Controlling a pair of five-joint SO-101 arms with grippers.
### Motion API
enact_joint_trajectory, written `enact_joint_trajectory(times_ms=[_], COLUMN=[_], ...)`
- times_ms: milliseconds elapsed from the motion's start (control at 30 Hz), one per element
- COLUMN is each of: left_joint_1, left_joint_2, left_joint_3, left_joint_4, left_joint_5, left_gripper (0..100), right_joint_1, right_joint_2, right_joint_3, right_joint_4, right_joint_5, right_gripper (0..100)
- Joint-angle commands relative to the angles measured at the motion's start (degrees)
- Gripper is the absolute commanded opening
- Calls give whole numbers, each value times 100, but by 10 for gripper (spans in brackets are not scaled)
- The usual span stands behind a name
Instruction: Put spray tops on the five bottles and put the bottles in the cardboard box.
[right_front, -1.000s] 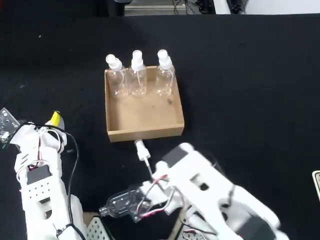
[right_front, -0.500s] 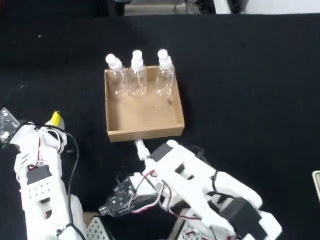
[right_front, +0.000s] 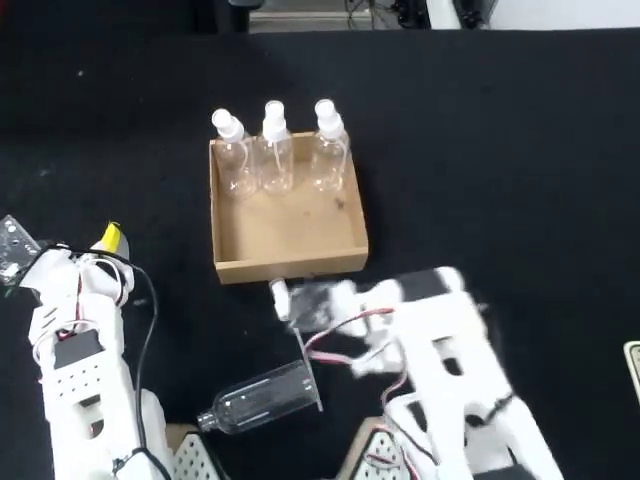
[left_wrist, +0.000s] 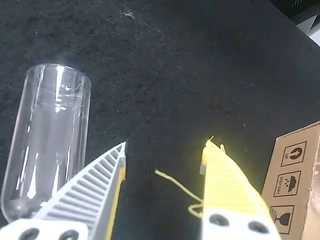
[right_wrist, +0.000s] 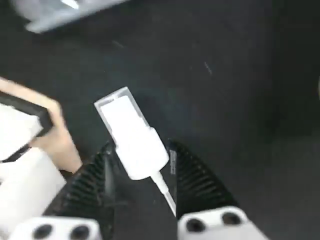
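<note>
High view: the right gripper (right_front: 305, 303) has left the lying bottle (right_front: 262, 395) and swung to the spray top (right_front: 281, 293) just beside the cardboard box (right_front: 288, 266); judged, opening the jaws comes next.
Right wrist view: jaws nearly shut, at the top.
Left wrist view: left gripper (left_wrist: 165, 145) spread, empty, beside another bottle (left_wrist: 47, 135).

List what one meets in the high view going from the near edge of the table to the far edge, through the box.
Uncapped bottle lying on its side → spray top → front wall of the cardboard box → three capped bottles standing in a row against its far wall.
</note>
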Motion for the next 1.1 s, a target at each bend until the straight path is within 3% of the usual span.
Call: enact_joint_trajectory(times_ms=[0,100,233,333,533,633,900,1067], left_joint_1=[66,66,101,101,101,101,101,101], left_joint_2=[-62,-62,-62,-62,-62,-62,-62,-62], left_joint_3=[-268,-268,-268,-259,-259,-259,-259,-259], left_joint_4=[-132,-132,-132,-132,-123,-123,-123,-114], left_joint_5=[-44,-44,-44,-44,-44,-44,-44,-44], left_gripper=[227,227,227,227,227,227,227,227], right_joint_1=[1697,2910,3859,4132,4158,4158,4044,4000], right_joint_2=[-13,497,1490,2273,3204,3275,3319,3327], right_joint_3=[-356,-725,-1305,-1701,-2273,-2457,-2484,-2334], right_joint_4=[-642,-1231,-1890,-2303,-2321,-2321,-1767,-1793], right_joint_5=[-316,-738,-1187,-1547,-1644,-1389,316,818], right_gripper=[11,13,16,38,266,283,283,282])
